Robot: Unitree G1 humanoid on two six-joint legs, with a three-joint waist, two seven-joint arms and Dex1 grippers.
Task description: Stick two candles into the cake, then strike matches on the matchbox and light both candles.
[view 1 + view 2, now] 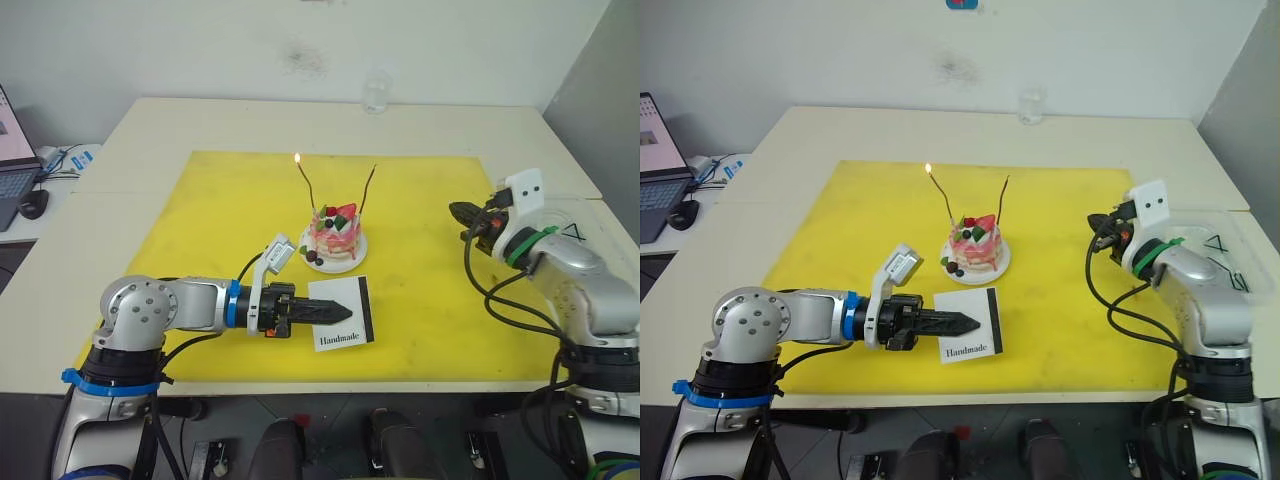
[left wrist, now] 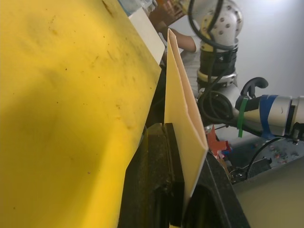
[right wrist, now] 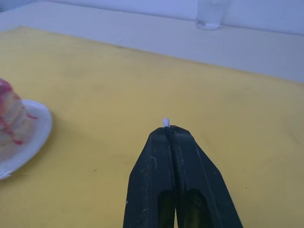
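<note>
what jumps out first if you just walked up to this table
The small pink cake at the middle of the yellow mat, with two thin candles standing in it; the one on the robot's left carries a flame, the other is unlit. Just in front of the cake, the left gripper is shut on the white matchbox, while the right gripper, off to the right, pinches a match.

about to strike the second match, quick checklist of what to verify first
1. Both candles in the cake: ok.
2. Left candle lit: ok, flame at its tip.
3. Right candle lit: not ok, no flame.
4. Left gripper on the matchbox: ok, fingers shut on its edge.
5. Right gripper holds a match: ok, a pale tip sticks out of the shut fingers.
6. Match burning: not ok, no flame.
</note>
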